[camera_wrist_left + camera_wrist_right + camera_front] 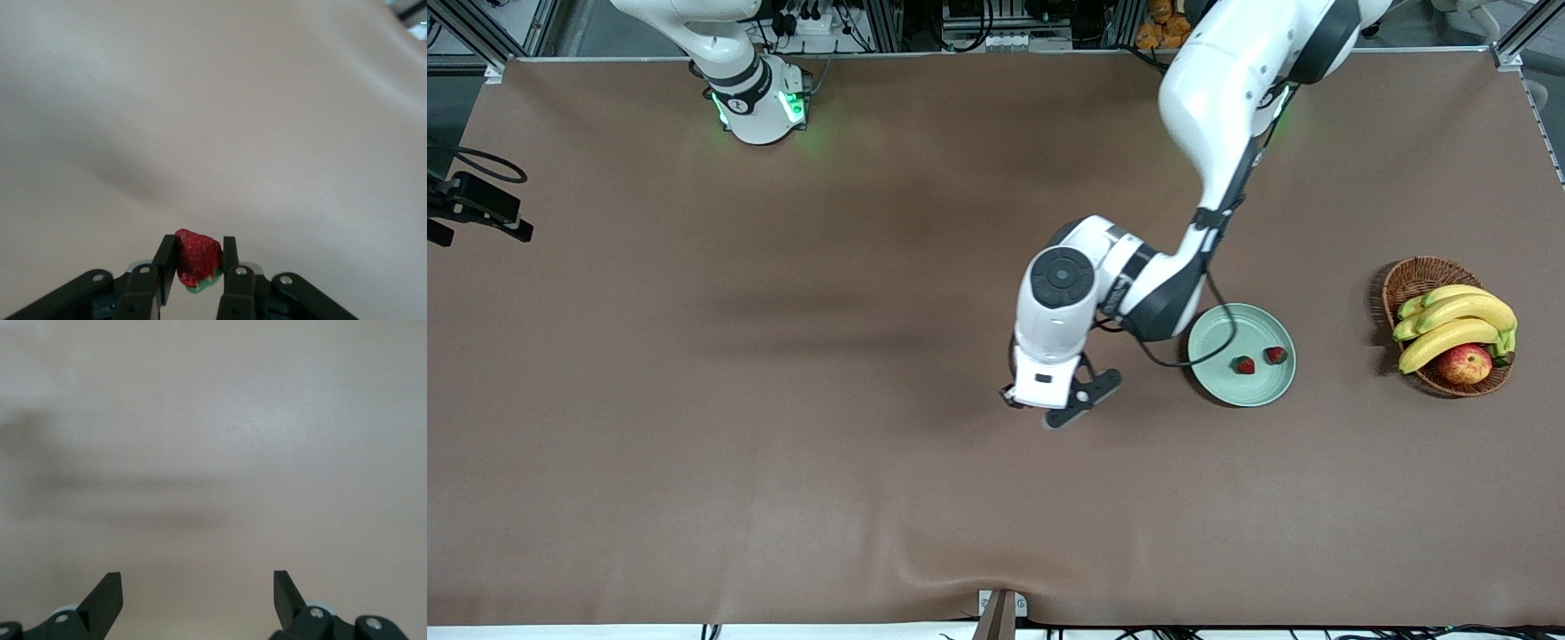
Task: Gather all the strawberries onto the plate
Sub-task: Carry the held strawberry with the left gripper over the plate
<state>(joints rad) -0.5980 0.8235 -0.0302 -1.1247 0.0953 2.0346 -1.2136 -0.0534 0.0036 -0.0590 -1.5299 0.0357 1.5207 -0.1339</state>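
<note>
Pinching a strawberry [197,259] — green top toward its wrist — left claw [199,263] hangs over the worktop [783,444]; right claw [198,597] waits, fingers apart.

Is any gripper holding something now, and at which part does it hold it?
The left gripper holds a strawberry, fingers pressing its two red sides, over bare table. The right gripper holds nothing.

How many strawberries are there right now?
3. Two strawberries lie side by side in the plate. The third strawberry is pinched in the left tool, over bare table beside the plate.
</note>
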